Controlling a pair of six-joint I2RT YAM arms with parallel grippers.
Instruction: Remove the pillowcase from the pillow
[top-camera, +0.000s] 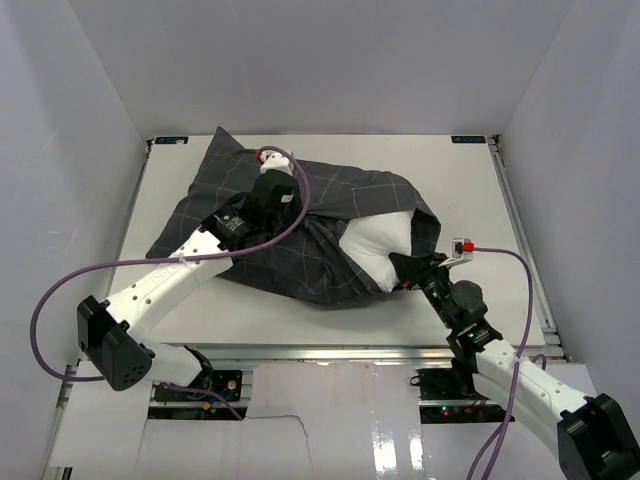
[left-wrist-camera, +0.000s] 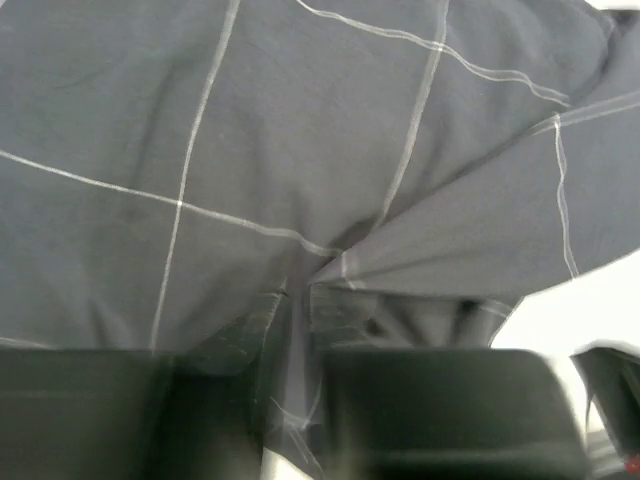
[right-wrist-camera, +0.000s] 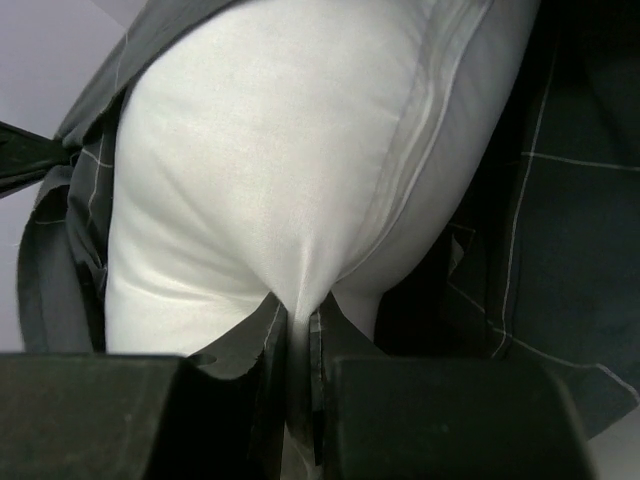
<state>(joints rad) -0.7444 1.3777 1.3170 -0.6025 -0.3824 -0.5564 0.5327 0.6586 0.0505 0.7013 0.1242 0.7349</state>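
Observation:
The dark grey checked pillowcase (top-camera: 300, 230) lies crumpled across the middle of the table and covers most of the white pillow (top-camera: 382, 245), whose bare end bulges out at the right. My left gripper (top-camera: 297, 212) is slightly open at a fold of the pillowcase (left-wrist-camera: 300, 200) near its middle. My right gripper (top-camera: 400, 268) is shut on a pinch of the pillow's white fabric (right-wrist-camera: 260, 170) at the open end, with pillowcase cloth (right-wrist-camera: 560, 250) gathered on both sides of it.
The white table (top-camera: 470, 200) is walled by grey panels at the back and sides. A purple cable (top-camera: 60, 290) loops off the left arm and another (top-camera: 520, 290) off the right arm. Metal rails run along the table's near edge (top-camera: 330, 352).

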